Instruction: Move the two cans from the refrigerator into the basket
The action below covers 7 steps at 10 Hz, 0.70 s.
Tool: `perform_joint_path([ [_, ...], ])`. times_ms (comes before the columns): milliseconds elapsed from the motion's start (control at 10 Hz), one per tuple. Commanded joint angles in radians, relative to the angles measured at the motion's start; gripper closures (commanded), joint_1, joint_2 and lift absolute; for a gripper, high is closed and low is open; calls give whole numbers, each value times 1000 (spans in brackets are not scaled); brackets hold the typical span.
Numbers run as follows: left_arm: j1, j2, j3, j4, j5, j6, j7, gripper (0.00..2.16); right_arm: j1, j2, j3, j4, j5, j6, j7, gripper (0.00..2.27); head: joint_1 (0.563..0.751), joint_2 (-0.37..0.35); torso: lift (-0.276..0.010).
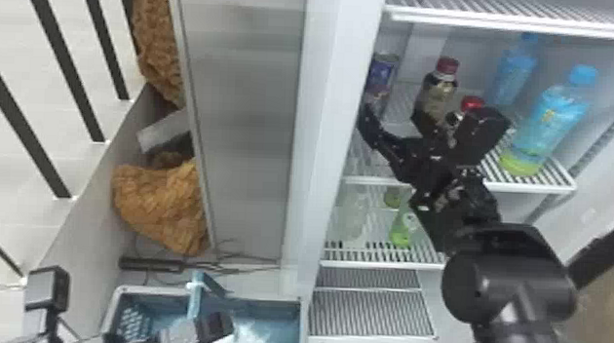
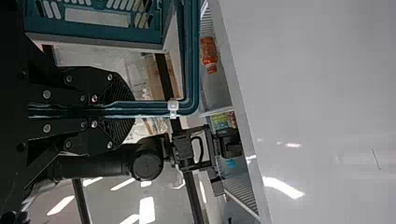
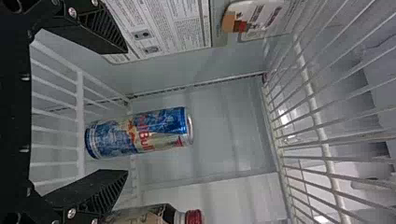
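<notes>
In the head view my right gripper (image 1: 390, 119) is inside the refrigerator at the middle shelf, just in front of a blue can (image 1: 382, 74). The right wrist view has the blue and silver can (image 3: 140, 132) upright on the wire rack, lined up with the gap of my right gripper (image 3: 127, 111), whose fingers are spread. My left gripper (image 1: 202, 326) is at the basket (image 1: 267, 303), low in the head view. In the left wrist view my left gripper (image 2: 125, 109) is shut on the teal handle (image 2: 154, 109) of the basket (image 2: 93, 29).
A dark bottle with a red cap (image 1: 438, 92) stands right of the can, close to one right finger. Blue bottles (image 1: 549, 121) stand farther right. A green bottle (image 1: 402, 229) is on the shelf below. The refrigerator's pale edge (image 1: 322, 135) rises left of my right gripper.
</notes>
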Motion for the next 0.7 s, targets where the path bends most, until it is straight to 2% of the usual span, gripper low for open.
perform_joint_path([
  [0,1,1,3,0,1,0,0,1191,-30,6,0,34,6,-2,-13,131,695,-96,-31],
  [200,-2,2,3,0,3,-2,0,1191,-96,12,2,115,10,-17,-16,128,695,-97,-31],
  [600,-4,7,3,2,5,-5,3,1191,-163,19,4,196,26,-26,-34,125,695,-97,-31],
])
